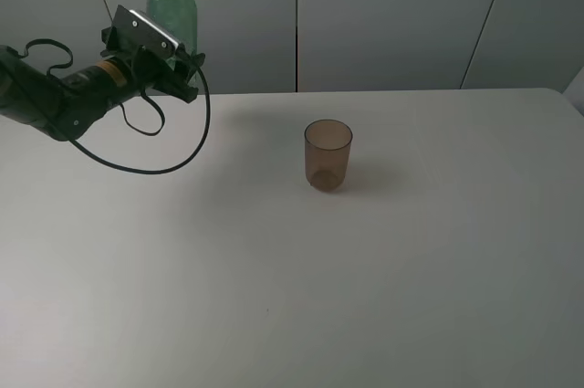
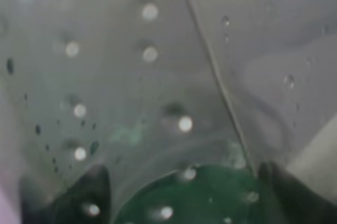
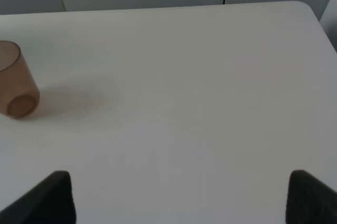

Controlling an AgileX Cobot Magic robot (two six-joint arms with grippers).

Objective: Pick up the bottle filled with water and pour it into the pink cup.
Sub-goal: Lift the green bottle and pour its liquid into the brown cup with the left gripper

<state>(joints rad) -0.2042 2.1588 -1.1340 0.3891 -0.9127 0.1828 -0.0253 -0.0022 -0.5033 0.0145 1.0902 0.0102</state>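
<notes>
Green bottle (image 1: pixel 172 0) is held upright at ten o'clock above the table (image 1: pixel 411 269), the left gripper (image 1: pixel 181 76) pinching its body. The pink cup (image 1: pixel 328 155) sits near centre, well apart. The right gripper (image 3: pixel 179 197) is spread wide.

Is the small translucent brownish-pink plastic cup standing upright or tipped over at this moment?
Upright. The small translucent brownish-pink plastic cup stands on its base on the white table, open rim facing up.

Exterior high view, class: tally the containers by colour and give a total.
green bottle: 1
pink cup: 1
total: 2
</notes>
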